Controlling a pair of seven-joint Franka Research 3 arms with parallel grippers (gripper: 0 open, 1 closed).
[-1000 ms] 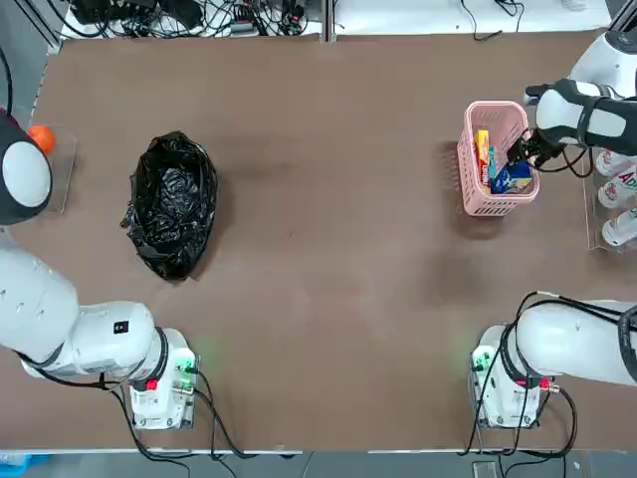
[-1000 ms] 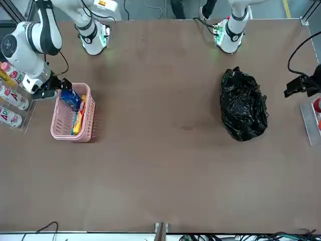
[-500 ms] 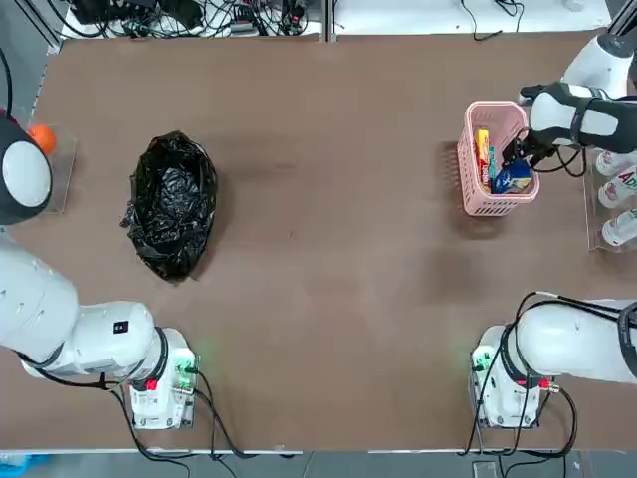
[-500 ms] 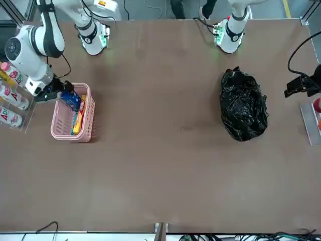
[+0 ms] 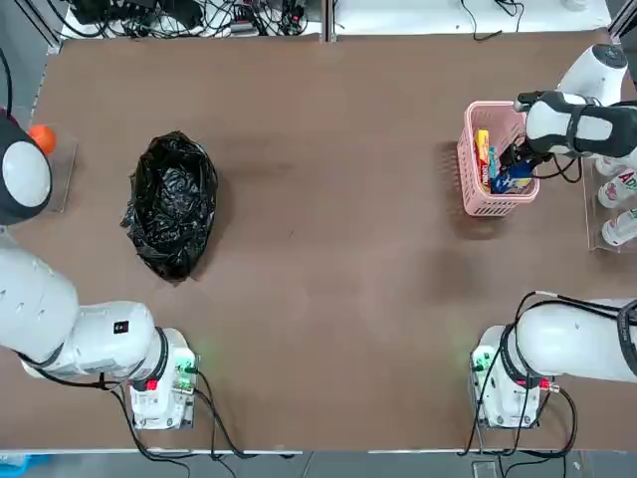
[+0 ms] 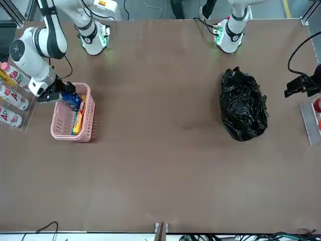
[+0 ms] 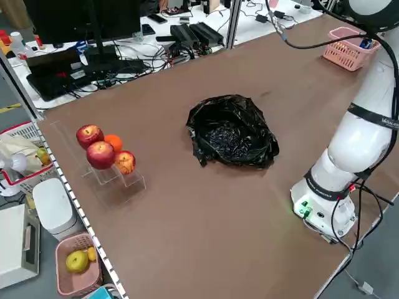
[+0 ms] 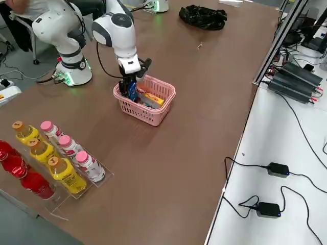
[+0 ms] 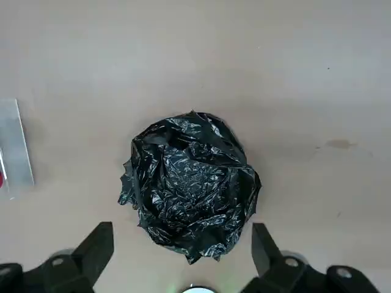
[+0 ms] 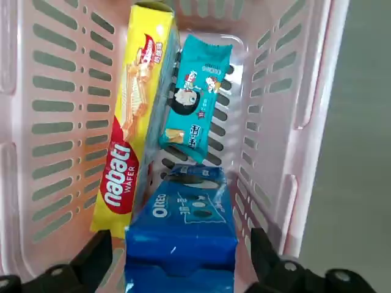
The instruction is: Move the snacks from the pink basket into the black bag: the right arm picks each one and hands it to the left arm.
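Blue "Oreo" pack (image 10: 183, 235) sits between the right hand's (image 10: 180, 247) wide-open fingers, near yellow "nabati WAFER" (image 10: 133, 122).

"What do the robot's arms look like?"
"Both the left arm (image 5: 75, 319) and the right arm (image 5: 582, 339) are glossy white, with dark joint bands and black cables."
"And each hand?"
"Black, the left hand (image 9: 183, 256) and right hand (image 10: 178, 259) alike, two blocky fingers apiece, round silvery screws showing."
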